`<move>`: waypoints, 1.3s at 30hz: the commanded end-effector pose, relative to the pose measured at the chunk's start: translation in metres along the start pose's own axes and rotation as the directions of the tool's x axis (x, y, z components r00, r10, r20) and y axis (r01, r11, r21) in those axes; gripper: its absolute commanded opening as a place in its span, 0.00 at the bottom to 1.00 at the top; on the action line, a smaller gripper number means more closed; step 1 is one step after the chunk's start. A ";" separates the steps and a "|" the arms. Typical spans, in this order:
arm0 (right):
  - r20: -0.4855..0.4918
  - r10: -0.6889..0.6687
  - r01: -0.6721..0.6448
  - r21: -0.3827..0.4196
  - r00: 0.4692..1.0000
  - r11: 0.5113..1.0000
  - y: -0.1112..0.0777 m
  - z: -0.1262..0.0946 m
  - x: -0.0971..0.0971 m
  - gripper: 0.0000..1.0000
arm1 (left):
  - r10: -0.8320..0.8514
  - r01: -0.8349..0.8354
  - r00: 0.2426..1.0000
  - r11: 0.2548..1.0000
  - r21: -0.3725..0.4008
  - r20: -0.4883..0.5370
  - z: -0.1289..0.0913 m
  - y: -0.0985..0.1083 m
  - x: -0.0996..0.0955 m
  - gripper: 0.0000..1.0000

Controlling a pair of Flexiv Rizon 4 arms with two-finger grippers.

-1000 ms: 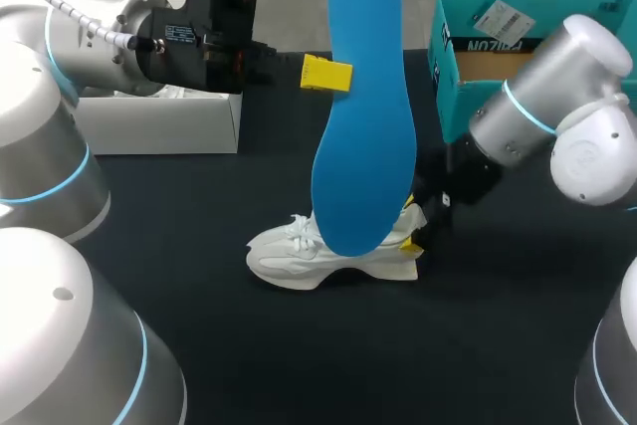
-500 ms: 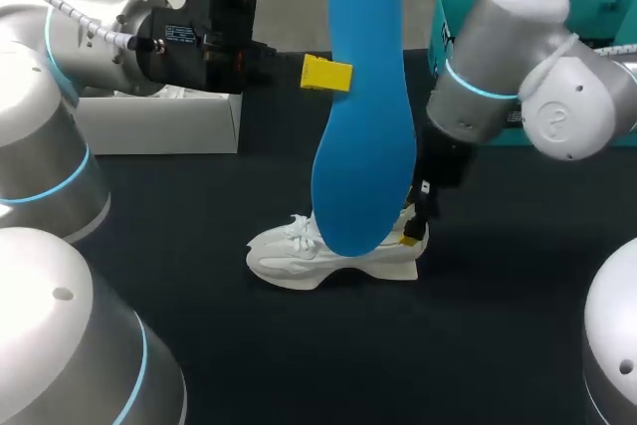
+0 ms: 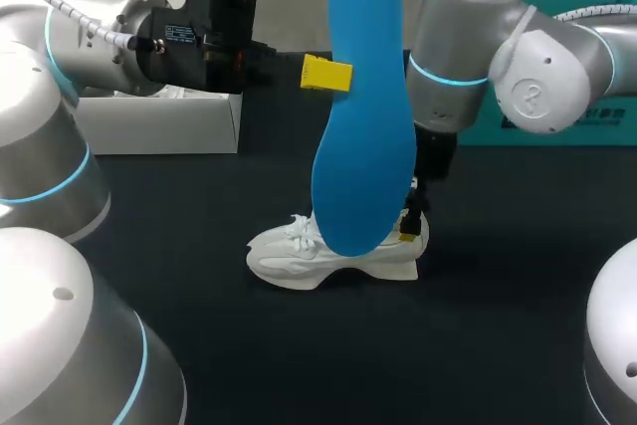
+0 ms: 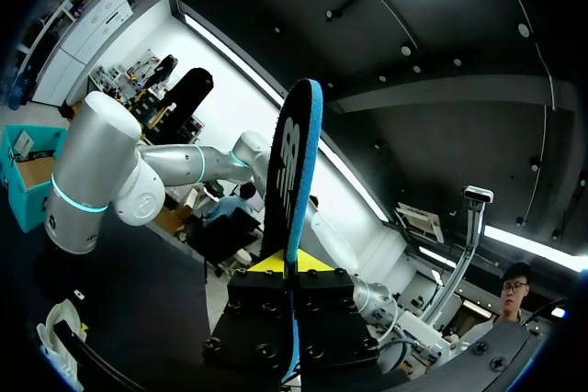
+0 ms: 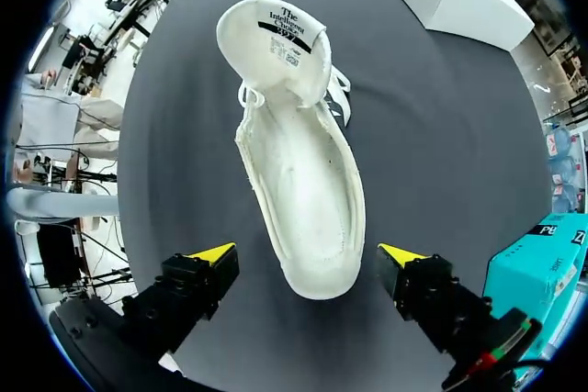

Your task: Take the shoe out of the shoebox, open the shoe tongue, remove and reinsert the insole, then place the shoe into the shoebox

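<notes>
Only right wrist shows shoe [image 5: 303, 181] interior.

The right arm [image 3: 468, 37] has swung leftward, bringing its gripper [image 5: 310, 252] over the shoe [image 5: 299, 162] heel.

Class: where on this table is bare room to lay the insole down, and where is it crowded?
Bare table lies between the white shoe and the near edge, and between the white box and the shoe's toe. Crowded: the shoe's heel, flanked by the right gripper's open fingers.
</notes>
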State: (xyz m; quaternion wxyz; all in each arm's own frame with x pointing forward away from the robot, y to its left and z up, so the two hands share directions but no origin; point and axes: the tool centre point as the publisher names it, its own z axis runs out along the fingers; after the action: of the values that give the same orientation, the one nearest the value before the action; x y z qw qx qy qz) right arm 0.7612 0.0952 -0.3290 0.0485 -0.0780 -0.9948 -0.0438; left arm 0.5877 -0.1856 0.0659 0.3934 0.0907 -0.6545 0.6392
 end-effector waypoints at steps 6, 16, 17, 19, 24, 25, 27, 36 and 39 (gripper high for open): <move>0.010 -0.006 0.005 0.046 1.000 0.999 0.002 -0.006 0.003 1.00 | 0.001 -0.001 1.000 1.000 -0.001 -0.003 0.001 0.000 -0.002 0.00; 0.010 -0.006 0.005 0.046 1.000 0.999 0.002 -0.006 0.003 1.00 | 0.001 -0.001 1.000 1.000 -0.001 -0.003 0.001 0.000 -0.002 0.00; 0.010 -0.006 0.005 0.046 1.000 0.999 0.002 -0.006 0.003 1.00 | 0.001 -0.001 1.000 1.000 -0.001 -0.003 0.001 0.000 -0.002 0.00; 0.010 -0.006 0.005 0.046 1.000 0.999 0.002 -0.006 0.003 1.00 | 0.001 -0.001 1.000 1.000 -0.001 -0.003 0.001 0.000 -0.002 0.00; 0.010 -0.006 0.005 0.046 1.000 0.999 0.002 -0.006 0.003 1.00 | 0.001 -0.001 1.000 1.000 -0.001 -0.003 0.001 0.000 -0.002 0.00; 0.017 -0.004 0.003 0.049 1.000 0.999 0.005 -0.004 -0.002 1.00 | 0.001 -0.001 1.000 1.000 -0.001 -0.003 0.001 0.000 -0.002 0.00; 0.018 0.018 -0.019 0.085 1.000 0.996 0.012 -0.001 -0.012 1.00 | 0.001 -0.001 1.000 1.000 -0.001 -0.003 0.001 0.000 -0.002 0.00; 0.046 -0.052 0.047 0.090 0.998 0.995 0.048 0.018 -0.047 1.00 | 0.001 -0.001 1.000 1.000 -0.001 -0.003 0.001 0.000 -0.002 0.00; 0.039 -0.083 0.079 0.091 0.996 0.993 0.059 0.024 -0.055 1.00 | 0.001 -0.001 1.000 1.000 -0.001 -0.003 0.001 0.000 -0.002 0.00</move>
State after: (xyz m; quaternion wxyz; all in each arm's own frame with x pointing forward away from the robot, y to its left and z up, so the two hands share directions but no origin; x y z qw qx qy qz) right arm 0.8088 0.1272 -0.3403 0.0145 -0.0401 -0.9989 -0.0179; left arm 0.5877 -0.1856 0.0659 0.3934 0.0907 -0.6545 0.6392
